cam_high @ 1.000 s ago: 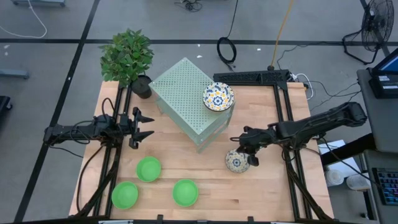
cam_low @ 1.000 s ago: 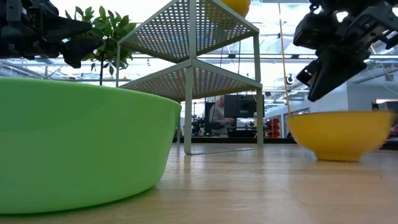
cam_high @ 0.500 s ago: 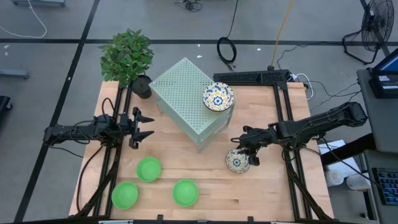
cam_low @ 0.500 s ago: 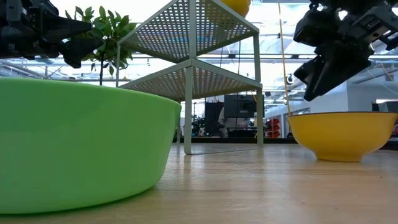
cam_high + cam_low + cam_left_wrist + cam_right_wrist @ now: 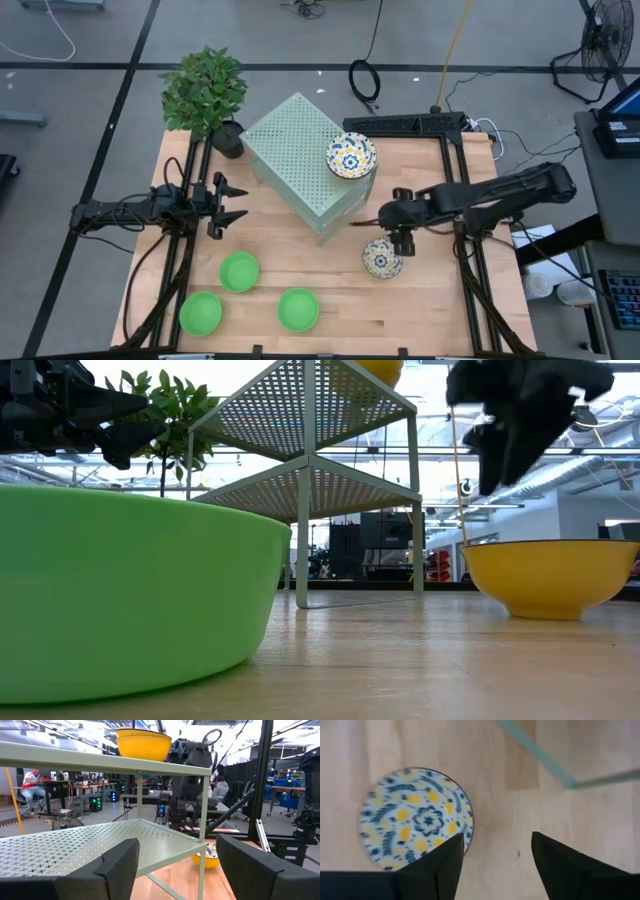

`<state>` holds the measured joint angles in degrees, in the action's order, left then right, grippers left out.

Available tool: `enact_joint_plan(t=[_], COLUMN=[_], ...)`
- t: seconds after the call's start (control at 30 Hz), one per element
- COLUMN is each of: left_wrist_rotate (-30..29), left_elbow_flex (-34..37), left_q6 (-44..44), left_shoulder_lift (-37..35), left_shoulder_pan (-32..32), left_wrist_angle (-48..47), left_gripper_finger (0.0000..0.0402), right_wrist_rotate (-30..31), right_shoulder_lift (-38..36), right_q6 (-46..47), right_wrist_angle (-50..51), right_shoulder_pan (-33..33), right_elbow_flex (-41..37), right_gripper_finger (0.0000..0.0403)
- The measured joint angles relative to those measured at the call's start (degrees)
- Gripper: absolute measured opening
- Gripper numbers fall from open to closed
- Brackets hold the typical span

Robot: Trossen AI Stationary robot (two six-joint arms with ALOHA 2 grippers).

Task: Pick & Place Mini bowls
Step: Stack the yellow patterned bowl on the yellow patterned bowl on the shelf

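A white floral mini bowl (image 5: 381, 258), yellow outside (image 5: 550, 575), stands upright on the table at the right. My right gripper (image 5: 399, 240) hangs open above it (image 5: 497, 465), clear of its rim; its wrist view looks down on the bowl (image 5: 417, 817) beside the open fingers (image 5: 497, 867). A second floral bowl (image 5: 350, 155) rests on top of the pale green perforated shelf box (image 5: 300, 160). Three green mini bowls (image 5: 239, 271), (image 5: 201, 313), (image 5: 298, 309) sit near the front left. My left gripper (image 5: 238, 203) waits open at the left, facing the shelf (image 5: 175, 870).
A potted plant (image 5: 205, 92) stands at the far left corner beside the shelf box. Black frame rails (image 5: 405, 122) run along the table's far right and sides. Bare wood (image 5: 330, 270) lies between the green bowls and the floral bowl.
My right gripper has opened and let go of the floral bowl, then risen and drawn back a little toward the shelf box. The bowl has settled level on the table where it was set down.
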<state>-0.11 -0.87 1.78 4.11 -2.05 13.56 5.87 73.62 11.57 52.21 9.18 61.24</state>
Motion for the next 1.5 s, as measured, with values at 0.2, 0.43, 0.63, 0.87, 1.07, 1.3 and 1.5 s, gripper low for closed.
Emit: enact_joint_plan(t=[0.2, 0.43, 0.63, 0.87, 1.07, 1.3, 1.5], left_wrist_rotate=[0.0, 0.01, 0.01, 0.01, 0.01, -0.01, 0.01], left_elbow_flex=[0.0, 0.0, 0.0, 0.01, 0.01, 0.01, 0.01], left_q6=[0.0, 0.0, 0.0, 0.0, 0.0, 0.0, 0.0], left_shoulder_lift=[-0.01, -0.01, 0.0, 0.01, -0.01, 0.0, 0.0], left_shoulder_pan=[0.01, 0.0, 0.01, 0.01, 0.01, 0.01, 0.0], left_wrist_angle=[0.0, 0.0, 0.0, 0.0, 0.0, -0.02, 0.0], left_gripper_finger=[0.0269, 0.0269, 0.0269, 0.0269, 0.0269, 0.0269, 0.0269], right_wrist_rotate=[-0.13, -3.1, -3.24, -4.4, -4.67, -7.27, -7.5], right_shoulder_lift=[4.59, 6.04, 6.05, 6.06, 6.06, 6.06, 6.06], right_q6=[2.55, 2.67, 2.62, 2.76, 4.57, 7.03, 8.33], right_wrist_angle=[0.72, -7.08, -9.91, -11.7, -11.75, -11.96, -14.59], right_shoulder_pan=[-0.14, -0.18, -0.19, -0.19, -0.19, -0.19, -0.19], right_elbow_flex=[-2.82, -7.4, -10.14, -12.01, -12.01, -12.01, -12.01], right_gripper_finger=[0.0204, 0.0201, 0.0201, 0.02, 0.0168, 0.01, 0.0048])
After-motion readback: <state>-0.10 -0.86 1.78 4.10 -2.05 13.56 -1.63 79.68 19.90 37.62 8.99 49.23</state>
